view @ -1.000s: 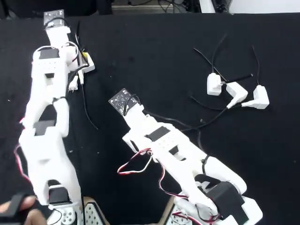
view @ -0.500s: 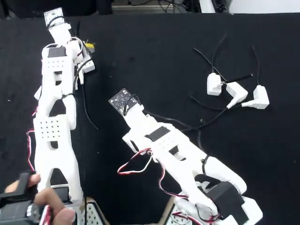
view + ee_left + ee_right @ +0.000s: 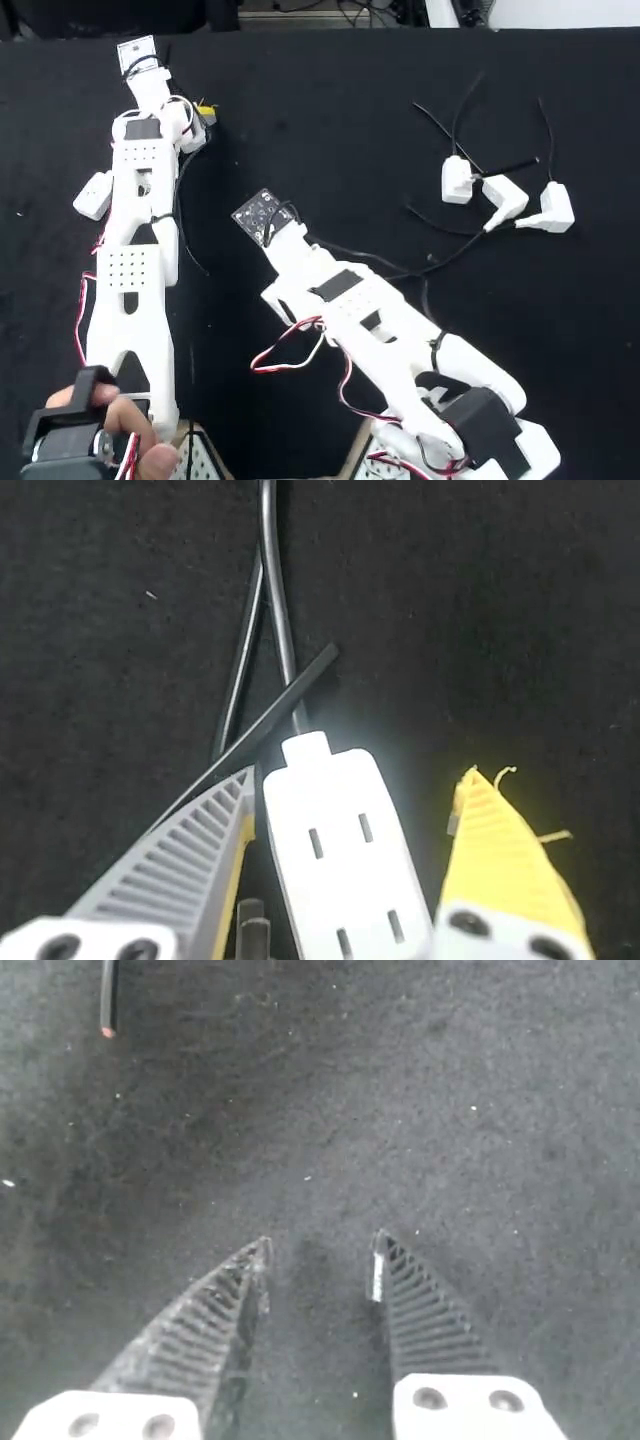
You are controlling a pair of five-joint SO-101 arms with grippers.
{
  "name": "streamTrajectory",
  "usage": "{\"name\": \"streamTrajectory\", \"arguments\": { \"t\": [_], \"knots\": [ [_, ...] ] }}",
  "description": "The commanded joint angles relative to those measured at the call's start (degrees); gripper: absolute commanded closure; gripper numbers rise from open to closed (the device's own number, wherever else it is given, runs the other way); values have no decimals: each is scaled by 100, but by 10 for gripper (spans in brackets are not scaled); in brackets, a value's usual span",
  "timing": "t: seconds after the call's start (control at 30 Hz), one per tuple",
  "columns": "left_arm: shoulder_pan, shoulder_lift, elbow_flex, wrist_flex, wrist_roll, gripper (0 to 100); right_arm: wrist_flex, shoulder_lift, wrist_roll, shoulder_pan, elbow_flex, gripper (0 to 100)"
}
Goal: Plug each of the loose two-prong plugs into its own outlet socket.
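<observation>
The left gripper [image 3: 357,777] stands open astride a smooth white slotted outlet [image 3: 335,865]. The right gripper [image 3: 320,1245] gapes empty over fuzzy black cloth [image 3: 450,1080]; three white plugs [image 3: 503,197] lie together, well apart from both.

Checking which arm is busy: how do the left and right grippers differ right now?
The left gripper straddles the white outlet block; the right gripper has bare black table between its fingers. The left gripper has one yellow finger; the right gripper's are both grey. Both are open.
</observation>
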Motion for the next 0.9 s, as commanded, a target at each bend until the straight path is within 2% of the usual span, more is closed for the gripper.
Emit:
{"name": "streamTrajectory", "arguments": {
  "t": [0.0, 0.13, 0.17, 0.23, 0.33, 0.67, 0.87],
  "knots": [
    [66, -9, -611, 273, 62, 735, -132, -207, 70, -62, -22, 854],
    [84, 26, -1138, 888, 70, 961, -132, -207, 70, -62, -22, 854],
    [75, 26, -1262, 1011, 70, 979, -132, -207, 70, -62, -22, 854],
    [40, 26, -1499, 1319, 70, 937, -132, -207, 70, -62, -22, 854],
    [-40, -26, -1877, 1767, 70, 973, -132, -207, 70, -62, -22, 854],
    [-171, -721, -1859, 3130, 70, 971, -132, -207, 70, -62, -22, 854],
    [-136, -1512, -1851, 4264, 62, 971, -132, -207, 70, -62, -22, 854]
  ]
}}
